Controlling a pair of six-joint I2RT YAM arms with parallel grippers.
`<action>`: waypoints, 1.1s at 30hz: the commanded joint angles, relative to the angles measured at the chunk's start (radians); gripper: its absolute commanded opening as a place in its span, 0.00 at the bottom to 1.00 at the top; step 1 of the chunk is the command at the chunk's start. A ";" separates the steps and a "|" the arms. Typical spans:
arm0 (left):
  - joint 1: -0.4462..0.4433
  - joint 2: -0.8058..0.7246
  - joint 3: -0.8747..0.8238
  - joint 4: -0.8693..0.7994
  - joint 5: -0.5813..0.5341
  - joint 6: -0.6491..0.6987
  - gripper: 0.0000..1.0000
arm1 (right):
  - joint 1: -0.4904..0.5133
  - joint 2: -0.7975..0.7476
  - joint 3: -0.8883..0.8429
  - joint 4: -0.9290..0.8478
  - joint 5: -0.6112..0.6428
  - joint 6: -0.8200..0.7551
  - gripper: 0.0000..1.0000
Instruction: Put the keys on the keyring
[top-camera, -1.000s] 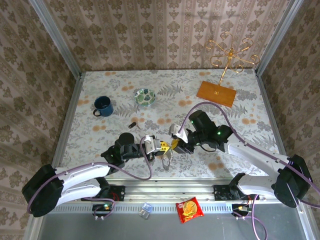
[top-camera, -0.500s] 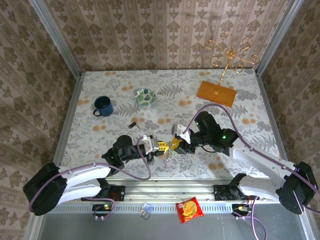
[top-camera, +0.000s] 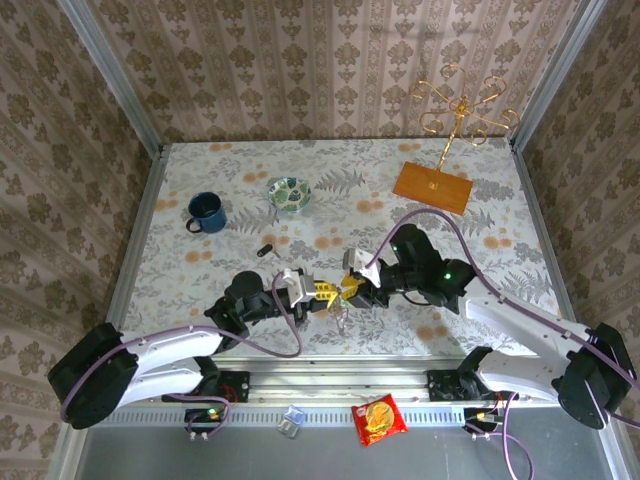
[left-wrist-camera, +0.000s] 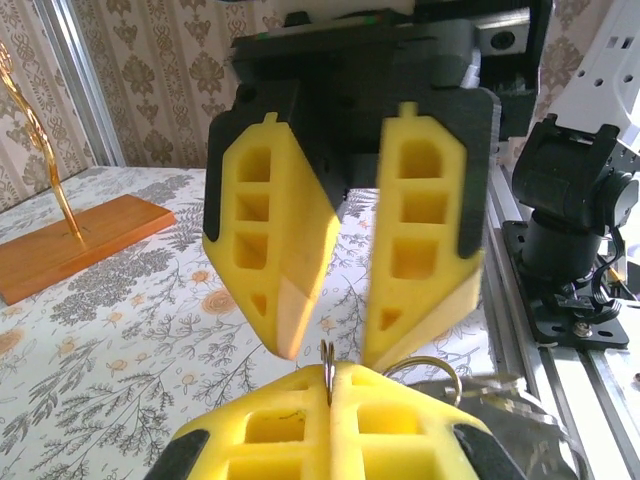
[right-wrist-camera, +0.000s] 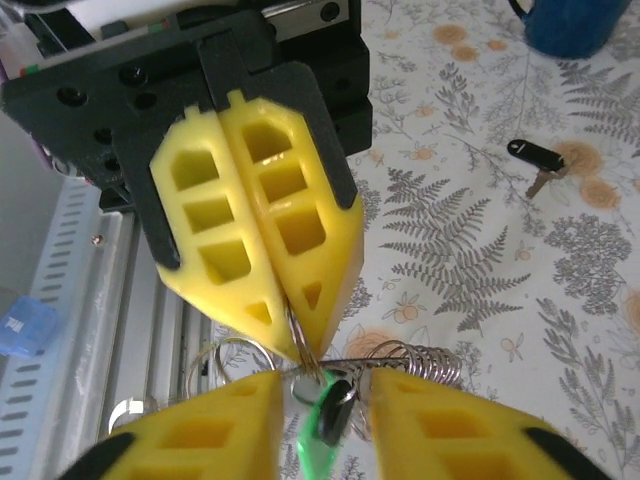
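Observation:
My left gripper (top-camera: 322, 292) (left-wrist-camera: 327, 375) is shut on the edge of the keyring (left-wrist-camera: 327, 358), a thin grey metal ring with more wire loops (left-wrist-camera: 421, 368) beside it. My right gripper (top-camera: 352, 290) (right-wrist-camera: 325, 385) faces it tip to tip, jaws open. The green key (right-wrist-camera: 318, 455) hangs from the keyring (right-wrist-camera: 300, 345) in the gap between the right fingers, and I see neither finger pressing on it. A metal coil (right-wrist-camera: 420, 360) lies just past it. The dark key (top-camera: 265, 250) (right-wrist-camera: 535, 155) lies apart on the table.
A blue mug (top-camera: 205, 212) and a green-patterned bowl (top-camera: 289, 193) stand at the back left. The gold wire stand (top-camera: 460, 110) on its orange base (top-camera: 433, 186) is at the back right. The table's metal rail (top-camera: 330, 385) runs just in front of both grippers.
The right gripper's jaws have spread apart around the green key. Over the second the right gripper rose slightly. The left gripper stays shut on the keyring.

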 joint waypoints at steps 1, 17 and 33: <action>0.016 -0.026 -0.010 0.076 0.031 -0.029 0.00 | 0.000 -0.075 -0.049 0.016 0.068 0.012 0.40; 0.048 -0.030 0.003 0.087 0.084 -0.070 0.00 | 0.101 -0.012 -0.117 0.200 0.228 0.061 0.42; 0.056 -0.045 0.000 0.058 0.077 -0.062 0.00 | 0.099 -0.066 -0.100 0.179 0.279 0.024 0.00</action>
